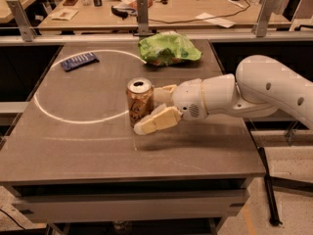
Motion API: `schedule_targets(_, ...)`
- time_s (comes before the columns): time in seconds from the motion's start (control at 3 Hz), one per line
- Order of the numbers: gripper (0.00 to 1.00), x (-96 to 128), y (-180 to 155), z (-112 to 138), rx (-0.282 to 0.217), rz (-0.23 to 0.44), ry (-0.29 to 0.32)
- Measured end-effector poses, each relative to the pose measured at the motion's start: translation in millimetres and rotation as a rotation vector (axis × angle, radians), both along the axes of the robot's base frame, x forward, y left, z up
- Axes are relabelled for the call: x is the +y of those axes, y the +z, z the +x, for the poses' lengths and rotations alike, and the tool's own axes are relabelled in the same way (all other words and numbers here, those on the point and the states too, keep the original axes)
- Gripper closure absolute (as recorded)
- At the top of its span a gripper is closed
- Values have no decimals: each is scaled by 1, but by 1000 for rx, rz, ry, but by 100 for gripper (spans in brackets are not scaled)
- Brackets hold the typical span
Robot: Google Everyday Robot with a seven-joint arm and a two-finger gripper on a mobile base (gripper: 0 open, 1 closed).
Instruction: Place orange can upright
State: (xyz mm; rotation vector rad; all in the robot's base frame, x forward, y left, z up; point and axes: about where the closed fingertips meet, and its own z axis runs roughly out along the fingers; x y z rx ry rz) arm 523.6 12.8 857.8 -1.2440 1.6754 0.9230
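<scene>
At the near side, a bare stretch of the desk (pixel 98 155) was seen, with nothing set on it. Just beyond, the orange can (pixel 139 102) was found standing upright on the desk, silver top and pull-tab turned upward, its base resting on the right edge of a white ring (pixel 58 116) marked on the surface. The claw (pixel 146 109) was open at the can: one pale finger was held near its lower near side, the other was passed behind its right side.

The uprighting itself was therefore judged to be done. What was left was judged to be a clear withdrawal, without the can being nudged over.

The white arm (pixel 254 89) was brought in from the right, held low and nearly level over the desk, with the wrist turned so that the claw was presented sideways to the can.

Farther back, a blue packet (pixel 79 60) was laid flat at the left, and a crumpled green bag (pixel 168 48) at the far edge, both well apart from the can. Behind, a cluttered bench (pixel 195 4) was visible.
</scene>
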Motion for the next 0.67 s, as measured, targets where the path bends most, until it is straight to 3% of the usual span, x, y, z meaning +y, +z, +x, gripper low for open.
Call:
schedule_targets(0.33, 0, -20, 15, -7, -29, -20, 5)
schedule_targets(0.67, 0, -20, 16, -7, -29, -19, 8)
